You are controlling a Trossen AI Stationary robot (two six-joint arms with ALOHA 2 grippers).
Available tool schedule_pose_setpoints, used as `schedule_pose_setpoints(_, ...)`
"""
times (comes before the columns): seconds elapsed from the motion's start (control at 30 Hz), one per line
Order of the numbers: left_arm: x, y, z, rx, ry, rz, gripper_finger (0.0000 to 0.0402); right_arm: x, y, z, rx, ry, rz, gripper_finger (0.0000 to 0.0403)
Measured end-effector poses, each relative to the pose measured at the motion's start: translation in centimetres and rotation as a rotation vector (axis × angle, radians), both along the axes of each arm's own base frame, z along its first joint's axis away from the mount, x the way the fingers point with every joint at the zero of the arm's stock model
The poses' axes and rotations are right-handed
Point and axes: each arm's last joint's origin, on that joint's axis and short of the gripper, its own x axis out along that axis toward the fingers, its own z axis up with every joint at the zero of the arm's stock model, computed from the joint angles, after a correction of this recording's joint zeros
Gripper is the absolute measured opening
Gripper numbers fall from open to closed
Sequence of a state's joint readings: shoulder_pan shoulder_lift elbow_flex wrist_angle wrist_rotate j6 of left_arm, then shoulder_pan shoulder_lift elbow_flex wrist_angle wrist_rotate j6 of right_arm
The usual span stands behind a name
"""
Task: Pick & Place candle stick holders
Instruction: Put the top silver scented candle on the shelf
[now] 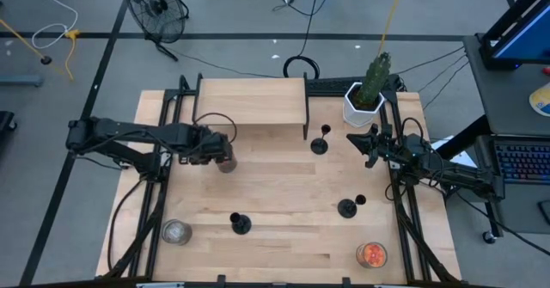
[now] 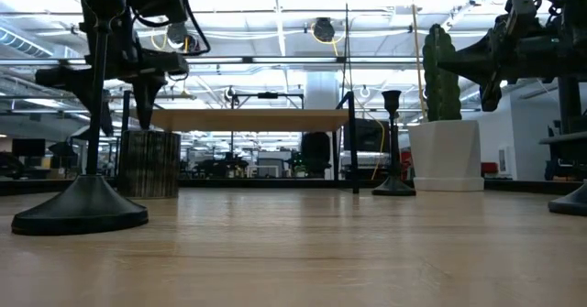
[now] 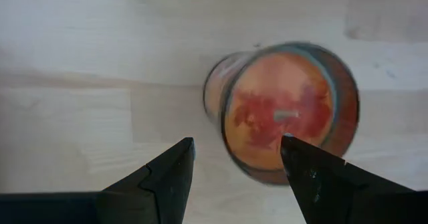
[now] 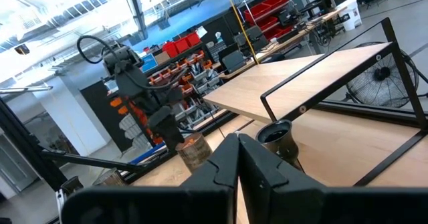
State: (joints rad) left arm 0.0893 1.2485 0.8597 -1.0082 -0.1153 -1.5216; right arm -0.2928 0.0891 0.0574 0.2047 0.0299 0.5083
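- High view: left gripper (image 1: 225,156) hangs open-fingered over a glass jar (image 1: 226,162), fingers clear of it.
- Right gripper (image 1: 354,141), fingers closed and empty, has a candle stick holder (image 1: 320,141) just beside it.
- Two other holders (image 1: 239,223) (image 1: 348,206) stand well apart from both.

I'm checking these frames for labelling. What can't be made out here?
- Jar: blurred in the left wrist view; the left gripper covers it from above, so contact is unclear.
- Holder stem: hidden behind the right gripper, right wrist view.
- Another holder: cut off by the low view's right edge.
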Motion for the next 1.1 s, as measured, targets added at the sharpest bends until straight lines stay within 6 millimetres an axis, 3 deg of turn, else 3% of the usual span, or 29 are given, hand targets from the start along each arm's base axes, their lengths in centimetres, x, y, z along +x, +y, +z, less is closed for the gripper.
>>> schedule_pose_setpoints(0.43, -0.3, 1.0, -1.9, -0.024, -0.027, 0.046, 0.0222, 0.0, 0.0, 0.0, 0.001, 0.002, 0.0, 0.0004)
schedule_pose_setpoints(0.87, 0.0, 1.3, -2.1, 0.048, -0.007, 0.038, 0.0024, 0.0, 0.0, -0.1, 0.004, 0.014, 0.0, 0.0004)
schedule_pose_setpoints(1.1, 0.2, 1.3, -2.2, 0.064, -0.002, -0.011, 0.0007, 0.0, 0.0, -0.1, 0.004, 0.014, 0.0, 0.0004)
